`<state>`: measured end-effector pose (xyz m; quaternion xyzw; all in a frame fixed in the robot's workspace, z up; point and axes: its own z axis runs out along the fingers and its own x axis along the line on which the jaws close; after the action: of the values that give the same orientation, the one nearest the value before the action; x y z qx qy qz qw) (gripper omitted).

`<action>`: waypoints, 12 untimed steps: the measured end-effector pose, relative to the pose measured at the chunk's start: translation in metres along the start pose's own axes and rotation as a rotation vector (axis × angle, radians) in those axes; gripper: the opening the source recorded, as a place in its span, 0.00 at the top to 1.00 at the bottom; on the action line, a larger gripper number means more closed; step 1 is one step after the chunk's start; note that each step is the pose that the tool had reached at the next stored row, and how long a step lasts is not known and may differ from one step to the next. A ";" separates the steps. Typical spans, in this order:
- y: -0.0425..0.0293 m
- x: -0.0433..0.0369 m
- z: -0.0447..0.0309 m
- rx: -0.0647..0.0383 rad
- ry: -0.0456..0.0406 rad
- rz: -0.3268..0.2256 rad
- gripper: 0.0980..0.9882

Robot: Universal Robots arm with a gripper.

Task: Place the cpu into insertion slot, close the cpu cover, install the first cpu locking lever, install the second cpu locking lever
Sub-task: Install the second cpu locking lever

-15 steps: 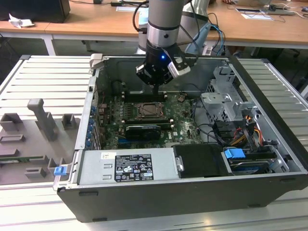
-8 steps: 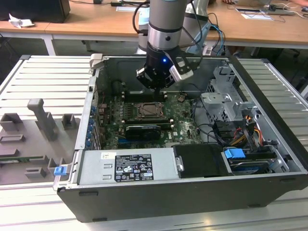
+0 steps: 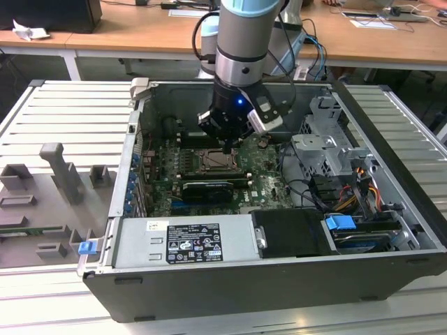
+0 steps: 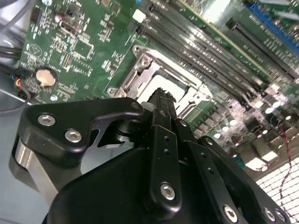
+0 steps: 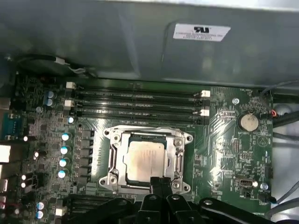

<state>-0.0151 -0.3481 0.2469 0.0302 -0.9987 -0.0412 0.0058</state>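
Hand (image 5: pixel 158 183) pinched narrow, fingers together, holding nothing, just over cpu cover (image 5: pixel 145 161) edge; cpu (image 5: pixel 145 159) seated in socket, cover down.

Arm link: pale blue band above a silver-grey metal cylinder (image 3: pixel 241 42)
Wrist block: black housing with a small blue light (image 3: pixel 234 112)
Side module: small grey-white box with a black face (image 3: pixel 264 114)
Cables: black, looping behind the arm (image 3: pixel 202 28)
Gripper: black metal linkages and fingers (image 4: pixel 161 140) with silver screws, seen in both wrist views (image 5: pixel 159 186)
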 end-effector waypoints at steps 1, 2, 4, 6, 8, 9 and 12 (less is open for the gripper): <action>-0.0029 0.0002 -0.0001 0.000 0.0000 0.000 0.99; -0.0049 0.0003 -0.0001 0.000 0.0000 0.000 0.99; -0.0118 0.0007 -0.0006 0.000 0.0000 0.000 0.99; -0.0184 0.0013 -0.0009 0.000 -0.0001 0.000 0.99; -0.0217 0.0018 -0.0011 0.000 0.0000 0.000 0.99; -0.0219 0.0032 -0.0010 -0.001 -0.0001 0.000 0.99; -0.0223 0.0066 -0.0009 -0.001 0.0000 0.000 0.99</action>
<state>-0.0203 -0.3708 0.2461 0.0304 -0.9986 -0.0419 0.0058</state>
